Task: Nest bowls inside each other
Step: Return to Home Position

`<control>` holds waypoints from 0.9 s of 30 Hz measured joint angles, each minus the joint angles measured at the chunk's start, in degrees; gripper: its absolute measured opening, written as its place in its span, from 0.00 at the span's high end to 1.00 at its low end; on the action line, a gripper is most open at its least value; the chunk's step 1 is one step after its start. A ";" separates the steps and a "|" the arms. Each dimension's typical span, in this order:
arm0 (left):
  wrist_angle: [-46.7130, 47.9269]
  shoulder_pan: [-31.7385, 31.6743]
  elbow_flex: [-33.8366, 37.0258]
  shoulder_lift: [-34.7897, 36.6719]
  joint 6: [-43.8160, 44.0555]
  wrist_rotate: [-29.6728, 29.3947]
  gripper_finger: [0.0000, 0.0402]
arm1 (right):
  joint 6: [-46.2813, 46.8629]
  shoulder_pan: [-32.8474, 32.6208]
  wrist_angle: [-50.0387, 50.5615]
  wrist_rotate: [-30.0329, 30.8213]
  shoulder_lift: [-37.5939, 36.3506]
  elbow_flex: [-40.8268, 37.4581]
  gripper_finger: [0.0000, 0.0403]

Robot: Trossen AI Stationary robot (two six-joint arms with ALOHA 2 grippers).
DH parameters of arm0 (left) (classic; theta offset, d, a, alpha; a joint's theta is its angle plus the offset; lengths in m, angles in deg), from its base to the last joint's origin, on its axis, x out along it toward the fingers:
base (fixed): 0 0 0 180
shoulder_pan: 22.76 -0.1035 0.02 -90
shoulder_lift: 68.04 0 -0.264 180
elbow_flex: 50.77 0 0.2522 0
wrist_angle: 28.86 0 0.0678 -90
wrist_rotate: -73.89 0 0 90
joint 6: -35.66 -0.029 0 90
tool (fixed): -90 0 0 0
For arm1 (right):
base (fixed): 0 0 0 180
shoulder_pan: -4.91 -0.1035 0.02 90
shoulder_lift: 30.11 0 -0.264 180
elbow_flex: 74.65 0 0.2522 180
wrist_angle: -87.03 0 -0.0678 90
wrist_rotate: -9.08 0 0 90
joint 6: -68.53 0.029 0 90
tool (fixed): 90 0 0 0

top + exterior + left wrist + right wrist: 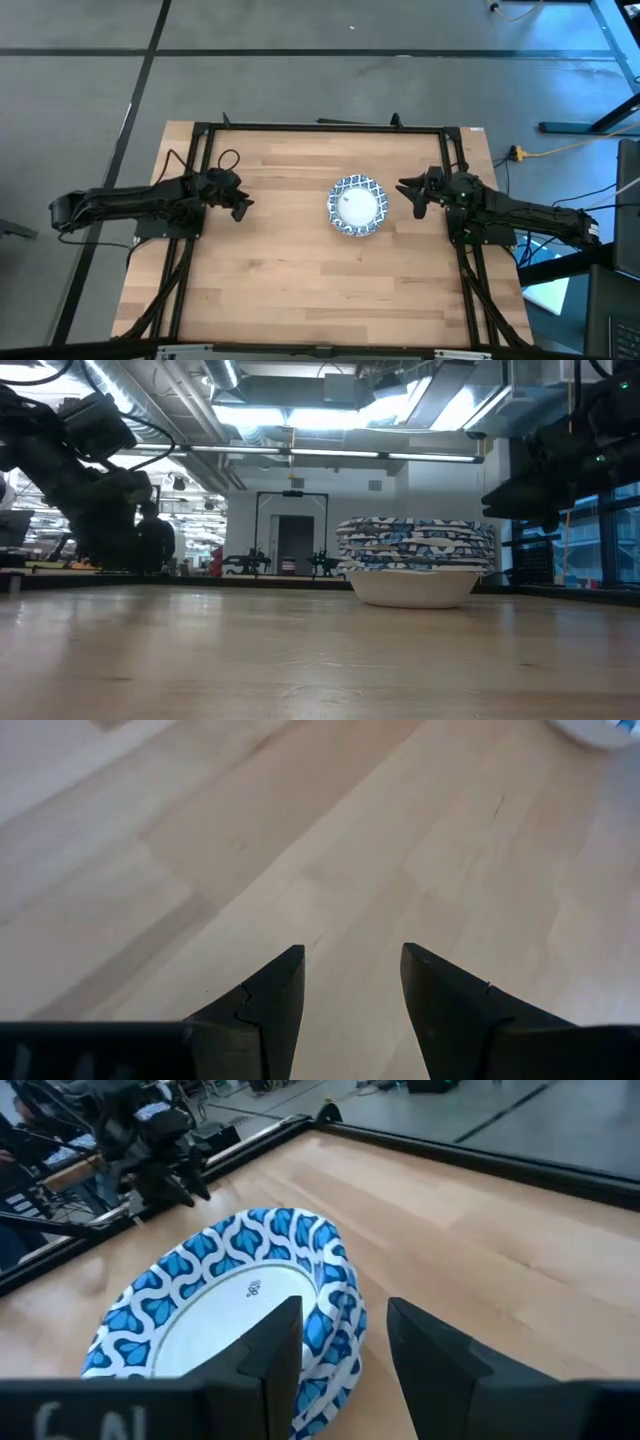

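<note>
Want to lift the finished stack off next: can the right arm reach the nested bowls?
Probably yes. The right gripper hangs open beside the stack of bowls, nothing between them; the left gripper waits open across the table.

Wood table (270,290); nested bowl stack (357,206) approx ctr.

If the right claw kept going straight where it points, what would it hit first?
Most likely the bowl stack, straight ahead of the right gripper; whether it strikes the side or skims the top is unclear.
</note>
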 joint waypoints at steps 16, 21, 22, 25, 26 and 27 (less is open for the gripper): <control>8.90 0.04 0.13 3.69 7.53 1.81 0.60 | 6.05 0.00 6.03 0.51 0.02 0.00 0.63; 8.92 0.04 0.13 3.69 7.53 1.81 0.60 | 7.49 0.00 7.45 0.47 0.02 0.00 0.63; 8.91 0.04 0.13 3.69 7.53 1.83 0.60 | 7.66 0.00 7.46 0.34 0.03 0.00 0.63; 8.92 0.04 0.13 3.69 7.51 1.75 0.60 | 9.37 0.00 7.46 0.27 0.02 0.00 0.63; 8.92 0.04 0.13 3.69 7.53 1.75 0.60 | 10.22 0.00 7.48 0.25 0.04 0.00 0.63; 8.92 0.04 0.13 3.69 7.51 1.73 0.60 | 10.70 0.00 7.48 0.25 0.03 0.00 0.63</control>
